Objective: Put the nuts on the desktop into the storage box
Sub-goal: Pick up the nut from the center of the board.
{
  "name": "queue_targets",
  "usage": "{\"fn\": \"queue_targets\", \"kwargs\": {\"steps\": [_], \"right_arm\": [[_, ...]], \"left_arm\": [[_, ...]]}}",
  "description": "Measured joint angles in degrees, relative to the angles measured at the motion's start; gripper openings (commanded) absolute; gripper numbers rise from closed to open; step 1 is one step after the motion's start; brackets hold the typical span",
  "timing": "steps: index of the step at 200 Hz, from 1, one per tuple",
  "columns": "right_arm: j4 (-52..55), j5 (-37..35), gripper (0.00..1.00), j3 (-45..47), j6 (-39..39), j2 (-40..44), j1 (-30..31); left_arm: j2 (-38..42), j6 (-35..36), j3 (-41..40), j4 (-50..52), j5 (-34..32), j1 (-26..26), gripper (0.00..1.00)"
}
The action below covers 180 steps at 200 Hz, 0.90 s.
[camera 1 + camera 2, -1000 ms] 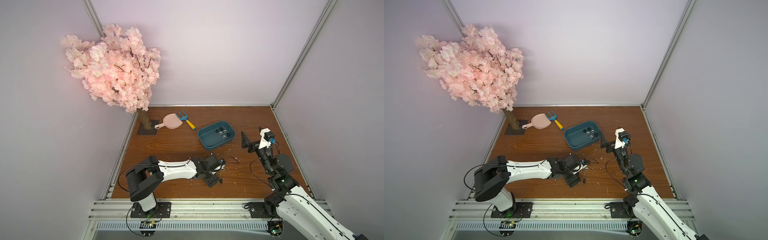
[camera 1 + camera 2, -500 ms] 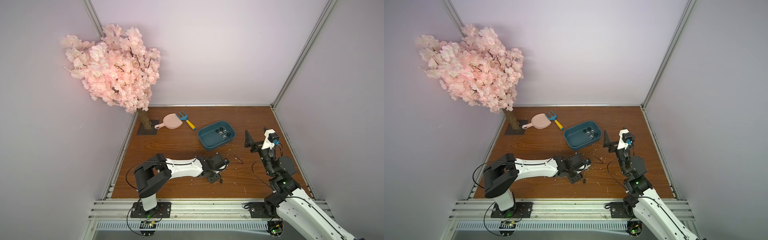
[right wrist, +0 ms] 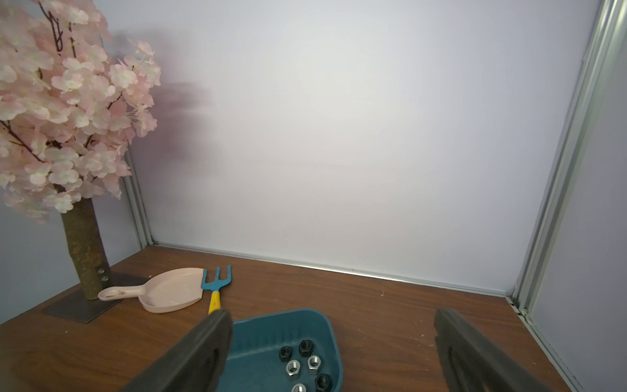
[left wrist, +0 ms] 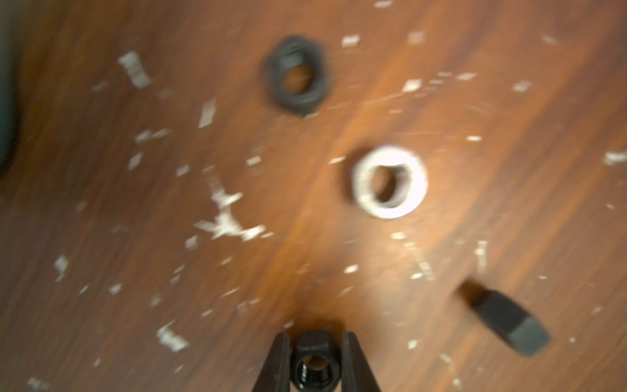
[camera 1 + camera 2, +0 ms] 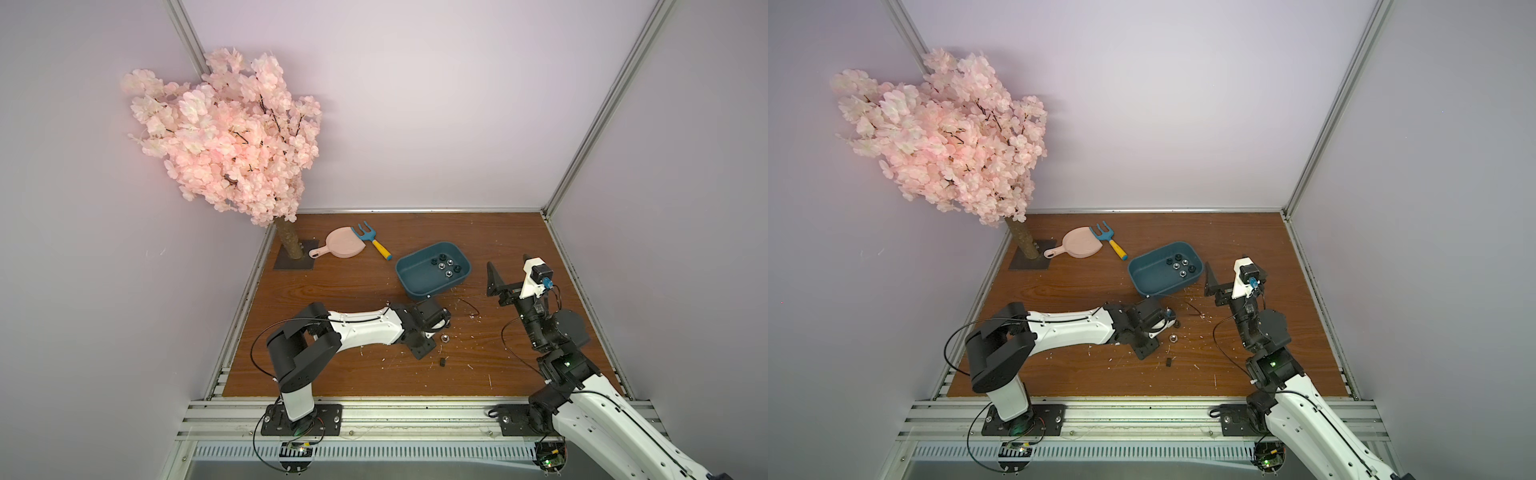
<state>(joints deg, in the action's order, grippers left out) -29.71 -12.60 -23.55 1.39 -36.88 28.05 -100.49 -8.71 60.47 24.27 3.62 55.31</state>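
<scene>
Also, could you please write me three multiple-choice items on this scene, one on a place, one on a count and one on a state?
1. Where does the loose silver nut lie?
A) on the desktop by the left gripper
B) in the pink dustpan
C) between the right fingers

2. How many nuts are in the storage box?
A) three
B) six
C) ten

3. How is the right gripper?
A) shut on a nut
B) shut on the rake
C) open, empty

Answers:
1 A, it lies on bare wood in both top views.
2 B, three black and three silver ones show in the right wrist view.
3 C, its fingers stand wide apart with nothing between them.
</scene>
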Motion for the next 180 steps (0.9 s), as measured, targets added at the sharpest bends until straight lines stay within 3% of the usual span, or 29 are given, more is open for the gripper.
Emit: {"fn": "queue_targets", "kwargs": {"steps": [24,50,84,110,134,161,180], "right_arm": [[0.44,3.21,0.99,-0.74,-1.92,-2.62,0.00],[-2.21,12.83,0.99,-0.15,-1.79,-2.23,0.00],[-15.61,25.18,0.99,6.95,0.81,0.37,0.46],[-22.25,32.57,0.99,9.25,6.14,-2.01,3.41],[-24.44,35.54,0.98,9.22,13.64,-6.47,10.51],[-22.69,34.36,0.90,8.15,21.88,-12.61,18.88],[-22.53,32.94,0.84,6.80,23.82,-16.22,20.83]], "left_arm": [[4.83,-3.02,-0.07,0.92,4.13,-5.79,0.06],[13.14,-5.77,-0.17,-0.42,10.71,-8.94,0.07],[23.02,-11.39,-3.91,-8.46,26.49,-16.00,0.08],[26.36,-19.67,-11.17,-20.68,42.29,-22.51,0.07],[26.99,-31.15,-19.45,-35.39,53.59,-25.18,0.07],[27.04,-43.08,-24.85,-50.18,60.17,-26.29,0.08],[27.32,-49.22,-26.12,-59.06,62.49,-26.43,0.08]]}}
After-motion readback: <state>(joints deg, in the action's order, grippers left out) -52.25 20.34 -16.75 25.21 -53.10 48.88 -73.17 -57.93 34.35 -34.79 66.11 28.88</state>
